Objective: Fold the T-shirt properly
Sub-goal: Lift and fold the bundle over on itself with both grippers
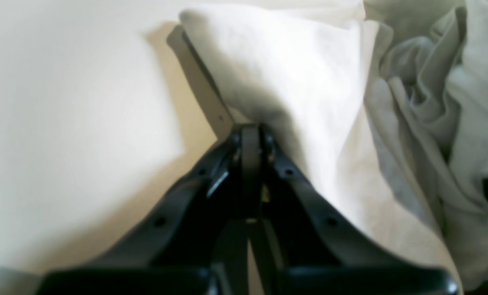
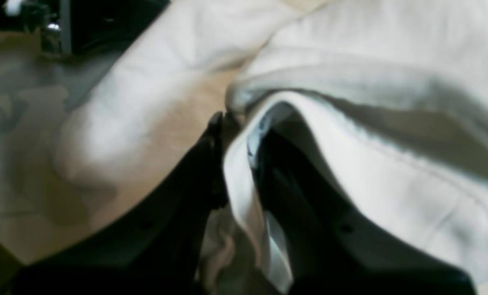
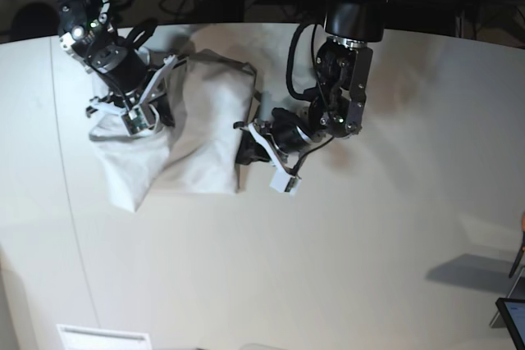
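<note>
Your left gripper (image 1: 250, 133) is clamped right down, jaws pressed together with a thin edge of the T-shirt (image 3: 201, 133) caught between the tips as far as the left wrist view shows; the white cloth climbs away from the tips up and to the right in that view, bunching into grey wrinkled folds at the far right, with bare tabletop (image 1: 64, 123) off to the left. In the base view that gripper (image 3: 246, 147) sits low at the shirt's right-hand edge, touching the fabric.

Your right gripper (image 2: 238, 123) is closed on a folded strip of the same shirt; the right wrist view shows a hemmed edge running down between the two black fingers (image 2: 211, 139), and the rest of the cloth billows out to the right and above them. In the base view it (image 3: 141, 116) is at the shirt's left side, with fabric pulled up around it.

The shirt itself lies crumpled on the table (image 3: 328, 268) between the two arms, in the upper left part of the base view; a loose end droops down toward the lower left.
</note>
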{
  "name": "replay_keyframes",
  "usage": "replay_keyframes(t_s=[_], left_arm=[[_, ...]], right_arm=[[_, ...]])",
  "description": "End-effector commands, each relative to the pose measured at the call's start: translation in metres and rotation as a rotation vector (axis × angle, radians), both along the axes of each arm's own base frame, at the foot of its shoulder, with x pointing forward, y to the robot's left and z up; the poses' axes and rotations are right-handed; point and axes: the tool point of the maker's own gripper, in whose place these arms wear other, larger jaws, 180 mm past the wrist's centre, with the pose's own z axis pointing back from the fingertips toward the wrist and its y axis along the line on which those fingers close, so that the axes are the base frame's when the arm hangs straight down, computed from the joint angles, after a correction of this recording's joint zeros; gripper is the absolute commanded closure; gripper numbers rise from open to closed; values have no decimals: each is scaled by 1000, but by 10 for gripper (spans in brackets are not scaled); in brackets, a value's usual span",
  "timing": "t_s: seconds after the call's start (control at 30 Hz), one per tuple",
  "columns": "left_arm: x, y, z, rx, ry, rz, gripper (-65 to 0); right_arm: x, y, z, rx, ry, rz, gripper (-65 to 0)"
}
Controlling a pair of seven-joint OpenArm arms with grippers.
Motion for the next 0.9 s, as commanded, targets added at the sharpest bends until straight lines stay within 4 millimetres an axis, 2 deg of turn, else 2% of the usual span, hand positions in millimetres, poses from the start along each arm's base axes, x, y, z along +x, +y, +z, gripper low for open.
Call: replay_keyframes(t_s=[0.0,0.1,0.27,0.33,0.43,0.57,0.67,0.8,0.87], left_arm=[[-3,3,-7,51,24,-15,0],[-4,3,-9,51,29,-15,0],[-7,3,-11,51,35,-16,0],[-11,-4,-11,54,35,-39,0],[-14,-8,-11,58,32,-59,0],[-13,-7,-11,58,32,-55,0],[-12,-4,-11,59,32,-49,0],[-12,-4,-12,60,32,-48,0],[-12,-4,-12,60,32,-48,0]], right_arm=[[1,7,11,1,-63,25,0],[-5,23,3,-90,-106,82,-1],[4,36,3,-142,-145,43,-3],[7,40,6,-170,-164,41,-12],[8,45,5,-181,-143,16,-100],[9,45,4,-183,-124,4,-292],[7,46,3,-179,-118,6,-393],[6,47,5,-174,-125,7,-463],[8,49,12,-165,-143,7,-461]])
